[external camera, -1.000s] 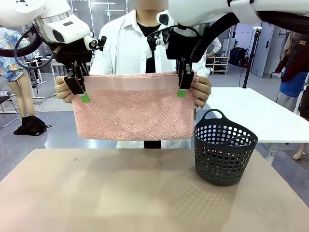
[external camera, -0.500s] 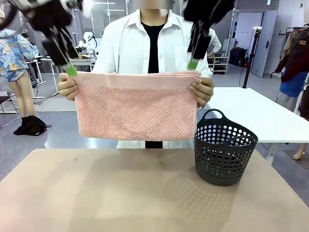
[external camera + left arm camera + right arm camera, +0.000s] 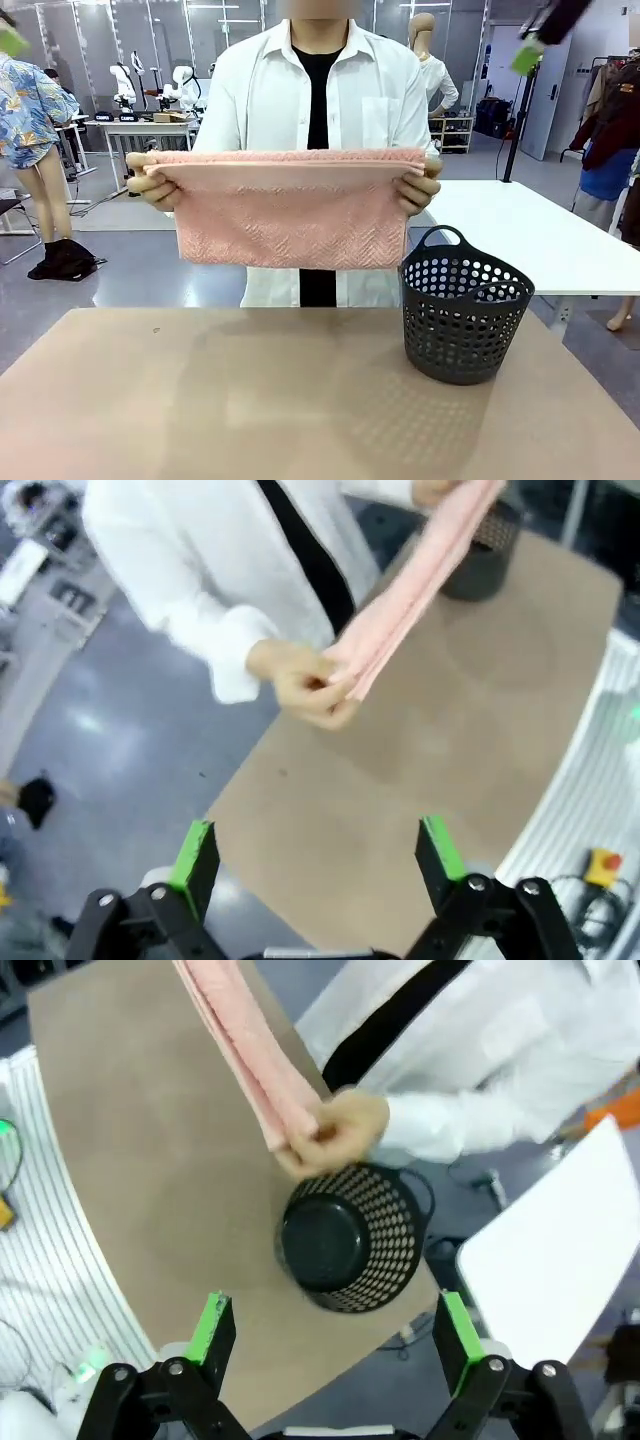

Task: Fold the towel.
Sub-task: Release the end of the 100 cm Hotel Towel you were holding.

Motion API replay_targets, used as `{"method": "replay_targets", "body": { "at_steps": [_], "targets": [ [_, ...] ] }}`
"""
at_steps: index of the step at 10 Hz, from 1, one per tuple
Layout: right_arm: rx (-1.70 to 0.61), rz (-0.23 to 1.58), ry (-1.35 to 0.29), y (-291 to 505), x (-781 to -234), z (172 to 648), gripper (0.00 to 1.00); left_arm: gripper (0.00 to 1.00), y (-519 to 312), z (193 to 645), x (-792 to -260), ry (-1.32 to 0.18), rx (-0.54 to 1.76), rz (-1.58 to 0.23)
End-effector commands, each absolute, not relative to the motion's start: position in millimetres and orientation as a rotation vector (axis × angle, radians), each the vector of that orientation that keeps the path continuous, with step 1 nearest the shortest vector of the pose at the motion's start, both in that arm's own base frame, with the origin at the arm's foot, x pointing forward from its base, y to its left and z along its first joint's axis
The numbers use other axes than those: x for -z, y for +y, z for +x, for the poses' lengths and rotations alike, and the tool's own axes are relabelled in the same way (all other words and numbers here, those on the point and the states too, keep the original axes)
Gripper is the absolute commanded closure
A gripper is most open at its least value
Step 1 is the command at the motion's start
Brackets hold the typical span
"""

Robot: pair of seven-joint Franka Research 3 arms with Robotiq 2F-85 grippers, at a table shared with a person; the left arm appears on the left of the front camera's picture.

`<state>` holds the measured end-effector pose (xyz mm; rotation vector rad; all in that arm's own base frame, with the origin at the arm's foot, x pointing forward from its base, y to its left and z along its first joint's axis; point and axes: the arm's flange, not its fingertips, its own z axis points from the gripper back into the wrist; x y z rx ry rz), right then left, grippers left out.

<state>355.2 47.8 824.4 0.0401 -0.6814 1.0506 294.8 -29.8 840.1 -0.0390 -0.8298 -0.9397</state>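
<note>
Left gripper (image 3: 315, 845) and right gripper (image 3: 333, 1315) are held high, jaws spread and empty, apparently so the salmon-pink terry-cloth towel (image 3: 285, 215) — stretched between a person's one hand (image 3: 150, 187) and other hand (image 3: 418, 188) above the tan table's (image 3: 200, 400) far edge — hangs unobstructed.

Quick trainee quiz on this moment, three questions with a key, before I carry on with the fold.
1. True or false: the left gripper and the right gripper both stand open, clear of the towel.
2. What stands on the table at the robot's right?
3. The towel is: A flat on the table; B held up, folded, by the person's hands; C pinched by one gripper.
Key: 1 true; 2 the dark perforated basket, empty; 3 B.
</note>
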Motion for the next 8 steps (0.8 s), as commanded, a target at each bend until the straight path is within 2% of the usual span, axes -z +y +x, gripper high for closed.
{"method": "replay_targets", "body": {
  "at_steps": [1, 5, 8],
  "targets": [
    [-0.882, 0.058, -0.783, 15, -797, 311, 0.00, 0.00, 8, 254, -815, -0.911, 0.766, -0.010],
    [-0.604, 0.071, -0.883, -55, -779, 258, 0.00, 0.00, 61, 219, -802, -0.902, 0.570, -0.011],
    [-0.569, 0.056, -0.906, -60, -776, 242, 0.00, 0.00, 62, 210, -808, -0.916, 0.564, 0.015]
  ]
}}
